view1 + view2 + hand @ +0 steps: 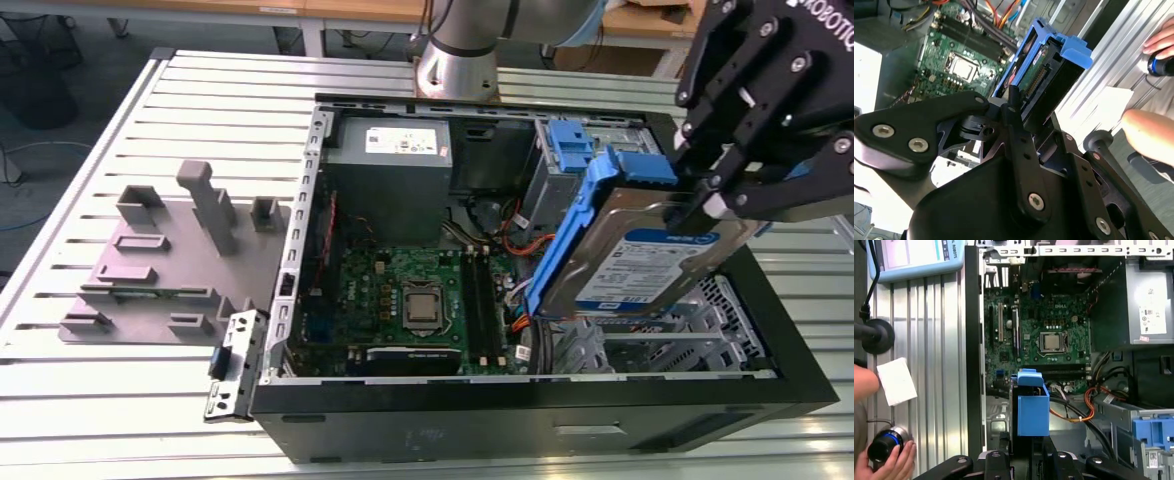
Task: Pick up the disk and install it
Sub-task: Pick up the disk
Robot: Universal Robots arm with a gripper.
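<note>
The disk (pixel 641 262), a silver drive with a white-and-blue label in a blue plastic caddy, hangs tilted above the drive-cage side of the open computer case (pixel 534 420). My gripper (pixel 703 198) is shut on its upper edge, at the exterior view's right. In the first wrist view the caddy (pixel 1032 410) points down toward the case interior, over the orange cables, with the gripper (pixel 1029 452) behind it. The second wrist view has the disk (pixel 1054 65) edge-on, its connector showing, clamped between the black fingers (pixel 1014 107).
Inside the case are the motherboard (pixel 414 300), a grey power-supply box (pixel 390 150) and a bare blue bracket (pixel 571 145) in the far bay. A grey fixture plate (pixel 160 270) lies on the slatted table. A person's hand (pixel 884 460) holds a knob beside the case.
</note>
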